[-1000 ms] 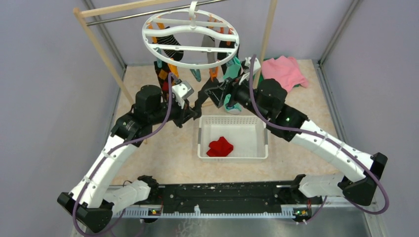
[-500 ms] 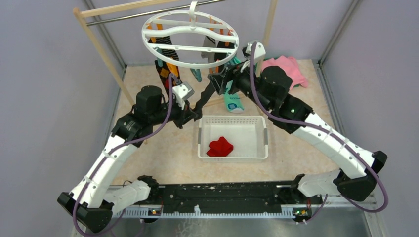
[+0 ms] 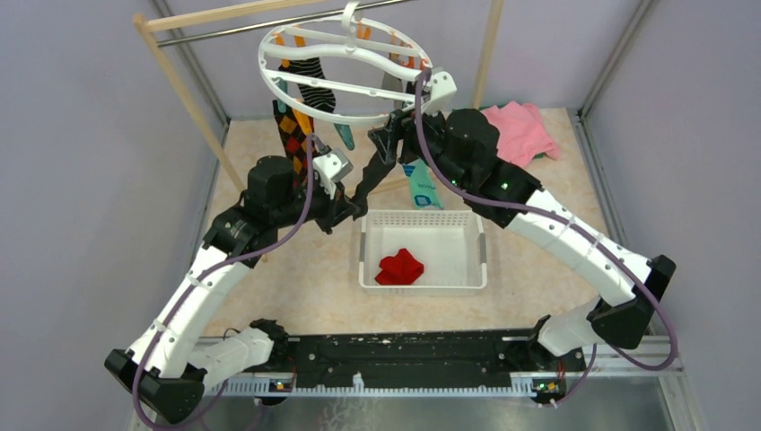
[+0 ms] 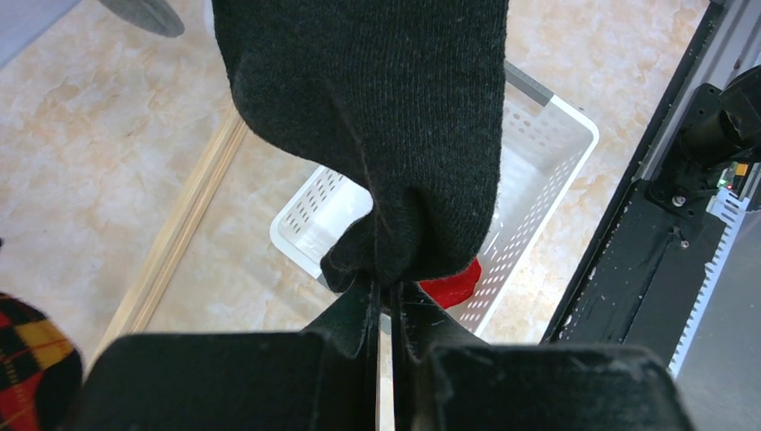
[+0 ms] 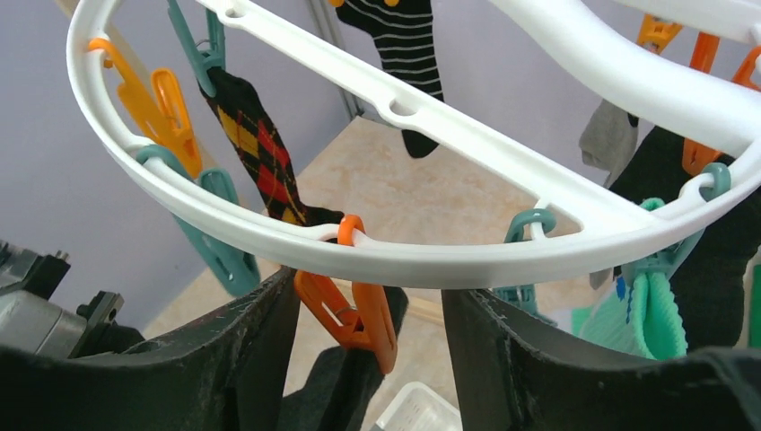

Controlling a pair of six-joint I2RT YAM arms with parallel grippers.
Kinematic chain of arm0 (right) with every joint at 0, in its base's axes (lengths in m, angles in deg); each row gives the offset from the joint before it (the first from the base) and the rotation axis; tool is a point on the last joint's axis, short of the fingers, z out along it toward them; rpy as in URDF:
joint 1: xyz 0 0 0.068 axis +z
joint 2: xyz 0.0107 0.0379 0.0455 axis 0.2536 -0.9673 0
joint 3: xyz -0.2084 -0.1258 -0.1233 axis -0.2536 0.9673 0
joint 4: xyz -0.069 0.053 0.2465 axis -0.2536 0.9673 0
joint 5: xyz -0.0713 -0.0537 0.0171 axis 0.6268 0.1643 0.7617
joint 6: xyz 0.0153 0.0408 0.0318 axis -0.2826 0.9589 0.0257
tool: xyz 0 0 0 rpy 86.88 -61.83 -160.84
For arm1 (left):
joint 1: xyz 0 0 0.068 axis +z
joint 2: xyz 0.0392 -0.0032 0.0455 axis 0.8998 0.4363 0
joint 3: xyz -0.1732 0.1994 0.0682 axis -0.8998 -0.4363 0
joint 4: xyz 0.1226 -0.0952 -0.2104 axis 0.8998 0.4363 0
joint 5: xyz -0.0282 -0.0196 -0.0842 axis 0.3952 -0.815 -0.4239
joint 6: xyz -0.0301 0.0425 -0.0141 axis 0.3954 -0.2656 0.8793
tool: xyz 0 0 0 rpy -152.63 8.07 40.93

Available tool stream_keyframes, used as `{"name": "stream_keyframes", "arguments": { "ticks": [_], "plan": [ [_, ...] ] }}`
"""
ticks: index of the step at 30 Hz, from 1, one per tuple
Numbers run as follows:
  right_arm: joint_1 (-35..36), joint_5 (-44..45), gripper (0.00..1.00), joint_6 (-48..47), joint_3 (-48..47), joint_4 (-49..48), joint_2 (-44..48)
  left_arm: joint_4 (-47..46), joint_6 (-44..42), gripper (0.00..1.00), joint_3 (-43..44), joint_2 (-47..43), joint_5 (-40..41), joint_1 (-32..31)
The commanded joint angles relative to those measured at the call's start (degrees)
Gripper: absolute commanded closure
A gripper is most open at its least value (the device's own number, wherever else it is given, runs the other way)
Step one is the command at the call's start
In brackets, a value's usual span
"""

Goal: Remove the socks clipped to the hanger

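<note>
Up from beside the teal sock (image 3: 420, 184), the right gripper (image 5: 368, 310) had climbed to the hanger (image 3: 269, 76) since a second earlier, and the ring had swung and tilted leftward. Its jaws stood spread, one on each side of the orange clip (image 5: 354, 314) hanging from the rim, not yet pressing it. The left gripper (image 4: 386, 301) was pinching the low end of the black sock (image 4: 377, 135), which ran taut from it up toward that clip. The argyle sock (image 3: 289, 135), striped sock (image 3: 314, 85) and teal sock hung from the ring, while a red sock (image 3: 399, 267) lay in the basket (image 3: 368, 260). The step in hand looked like squeezing the clip open so the black sock could come free. To do it well, the right jaws should probably close square on the clip's handle end rather than its mouth, with only a gentle downward pull from the left. Too hard a tug could swing the ring out from between the jaws.
</note>
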Motion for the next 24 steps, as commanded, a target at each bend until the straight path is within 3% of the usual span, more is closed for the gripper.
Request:
{"name": "stream_keyframes", "arguments": {
  "ticks": [1, 7, 14, 24],
  "plan": [
    [-0.3, 2.1, 0.44, -1.0, -4.7, -3.2, -2.3, -2.7, 0.5, 1.0, -0.2, -1.5, -0.3, 0.1],
    [-0.2, 2.1, 0.57, -0.4, -5.0, -6.1, -3.7, -3.0, 0.2, 1.0, -0.5, -1.4, 0.6, 0.0],
    [-0.2, -1.1, 0.99, 0.4, -4.2, -8.6, -3.1, -3.1, -0.6, 1.0, -1.4, -1.1, 2.6, 0.1],
    [-0.3, -5.3, 1.0, 2.7, -4.2, -7.9, -3.5, -2.2, -3.3, 1.0, -4.4, -0.8, 2.8, 0.1]
  ]
}}
